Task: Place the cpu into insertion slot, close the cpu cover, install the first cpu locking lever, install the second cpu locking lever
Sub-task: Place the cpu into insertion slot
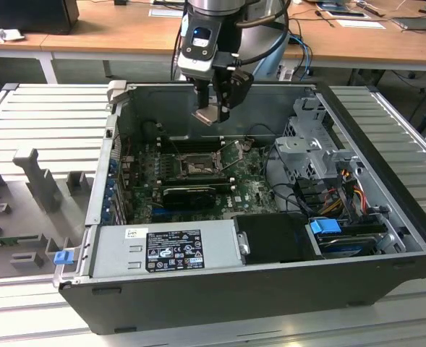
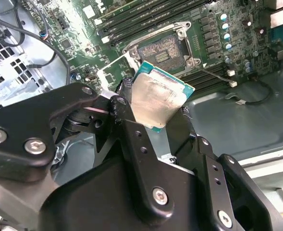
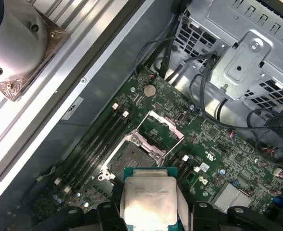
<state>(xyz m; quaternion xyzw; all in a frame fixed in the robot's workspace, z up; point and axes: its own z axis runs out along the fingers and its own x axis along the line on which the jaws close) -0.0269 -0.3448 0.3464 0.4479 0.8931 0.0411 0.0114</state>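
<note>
A lab: wooden desks (image 1: 126,29) behind an opened computer case (image 1: 234,296).

Operator: Is the approach from above free?

Technician: Yes. The case (image 1: 234,296) is open on top. Open air lies between the gripper (image 1: 214,110), clamped on the cpu (image 2: 156,98), and the insertion slot (image 3: 130,160).

Operator: Obstacles at the slot?

Technician: The cpu cover (image 3: 164,128) stands raised at one edge of the slot. Memory slots (image 1: 187,143) run low, just beside another edge. A black block (image 1: 189,193) lies near, on the power supply (image 1: 165,249) side; it appears low, though its height is uncertain.

Operator: Lateral limits?

Technician: The drive cage (image 1: 310,144) and looped cables (image 1: 281,173) close the exterior view's right. The side wall (image 1: 105,181) closes the exterior view's left.
</note>
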